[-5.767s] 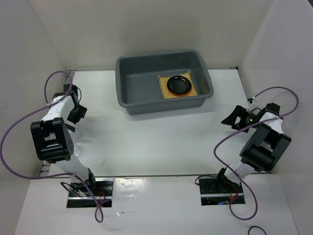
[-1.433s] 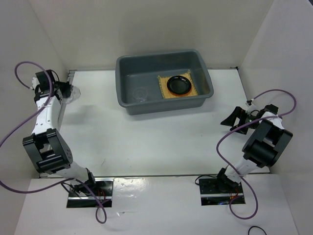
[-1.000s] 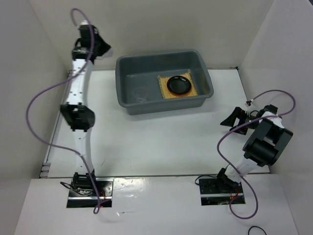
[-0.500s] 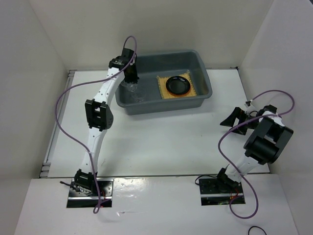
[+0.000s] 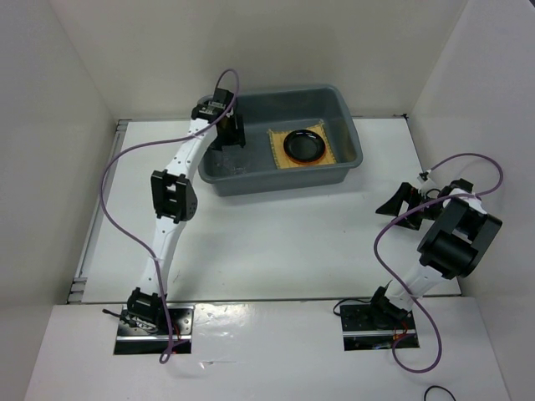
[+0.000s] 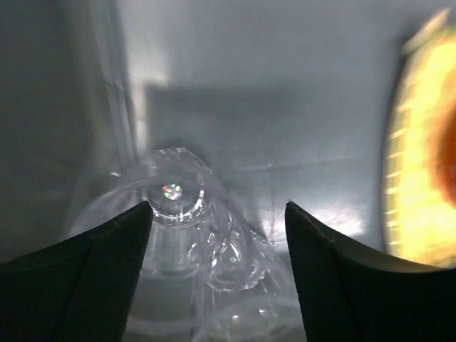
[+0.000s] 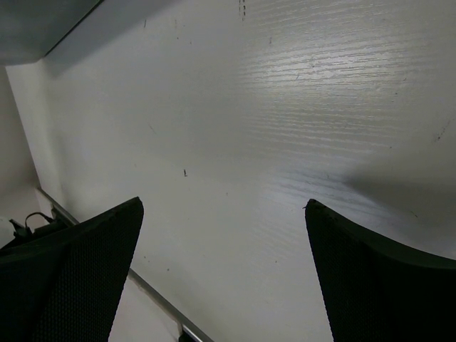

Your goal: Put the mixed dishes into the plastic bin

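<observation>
The left gripper [image 5: 230, 138] is hanging in the left end of the plastic bin [image 5: 276, 180] with a clear glass cup [image 6: 174, 196] lying straight ahead between its jaws, and I cannot tell whether they are gripping it, while the right gripper [image 5: 399, 203] is idling at the far right, jaws spread.

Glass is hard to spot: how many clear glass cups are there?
2: one clear glass cup in the grey plastic bin's left end, a second cup beside it, under the left tool. Blurred, so unsure.
</observation>
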Available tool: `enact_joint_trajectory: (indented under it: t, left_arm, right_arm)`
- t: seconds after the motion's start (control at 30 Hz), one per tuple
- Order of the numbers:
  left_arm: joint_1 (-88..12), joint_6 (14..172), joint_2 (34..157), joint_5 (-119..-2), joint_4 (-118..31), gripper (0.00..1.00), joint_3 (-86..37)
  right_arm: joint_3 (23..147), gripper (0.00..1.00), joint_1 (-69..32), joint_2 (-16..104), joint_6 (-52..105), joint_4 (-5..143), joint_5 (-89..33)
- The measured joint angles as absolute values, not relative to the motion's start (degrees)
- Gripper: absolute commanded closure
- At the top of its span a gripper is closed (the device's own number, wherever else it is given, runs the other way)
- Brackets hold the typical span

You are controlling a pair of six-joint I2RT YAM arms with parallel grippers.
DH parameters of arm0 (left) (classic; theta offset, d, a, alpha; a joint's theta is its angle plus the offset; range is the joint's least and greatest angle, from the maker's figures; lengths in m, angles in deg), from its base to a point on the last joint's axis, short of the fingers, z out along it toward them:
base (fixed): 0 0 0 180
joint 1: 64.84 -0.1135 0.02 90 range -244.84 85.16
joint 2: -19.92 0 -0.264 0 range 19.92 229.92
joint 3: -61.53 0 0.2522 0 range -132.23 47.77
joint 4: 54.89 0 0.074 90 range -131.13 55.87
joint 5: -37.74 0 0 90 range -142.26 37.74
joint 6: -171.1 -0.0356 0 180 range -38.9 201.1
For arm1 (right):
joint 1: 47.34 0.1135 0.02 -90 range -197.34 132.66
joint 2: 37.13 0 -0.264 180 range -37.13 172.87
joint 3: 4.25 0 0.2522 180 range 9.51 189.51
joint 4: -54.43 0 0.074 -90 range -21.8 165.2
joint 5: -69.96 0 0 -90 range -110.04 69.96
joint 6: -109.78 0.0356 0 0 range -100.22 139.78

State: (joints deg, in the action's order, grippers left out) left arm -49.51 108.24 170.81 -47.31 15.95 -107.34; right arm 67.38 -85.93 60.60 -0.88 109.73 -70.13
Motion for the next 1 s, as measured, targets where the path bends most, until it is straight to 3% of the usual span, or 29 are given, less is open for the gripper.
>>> enact_joint_trajectory:
  t: [0.13,0.2,0.37,0.5,0.73,0.83,1.0]
  left_arm:
    - [-49.92,108.24,170.57,-44.91,17.63,0.11,-117.50]
    - [-50.03,108.09,169.74,-44.60,17.42,0.00,-124.17]
    - [-49.37,108.28,157.33,-44.64,16.69,0.00,-124.98]
    - [-42.77,109.75,142.14,-33.48,15.41,0.00,-102.12]
    - [-28.09,104.74,124.50,-25.85,-1.40,0.00,-44.15]
    - [-30.16,105.09,117.77,-30.17,-2.85,0.00,-36.55]
    - [-33.55,105.29,113.64,-29.50,-3.83,0.00,-35.65]
  right_arm:
    - [67.38,0.01,-85.93,60.60,-0.91,109.78,-70.24]
    - [67.38,0.01,-85.93,60.60,-0.95,109.80,-70.28]
    - [69.61,0.01,-85.82,60.60,-1.39,110.89,-70.11]
    - [77.43,0.01,-84.05,60.54,-0.84,111.35,-67.00]
    - [86.87,0.01,-77.86,56.71,-1.87,111.42,-60.93]
    - [86.74,0.01,-77.38,54.40,-3.27,112.53,-60.99]
    - [84.47,0.01,-77.32,51.77,-4.99,113.28,-61.34]
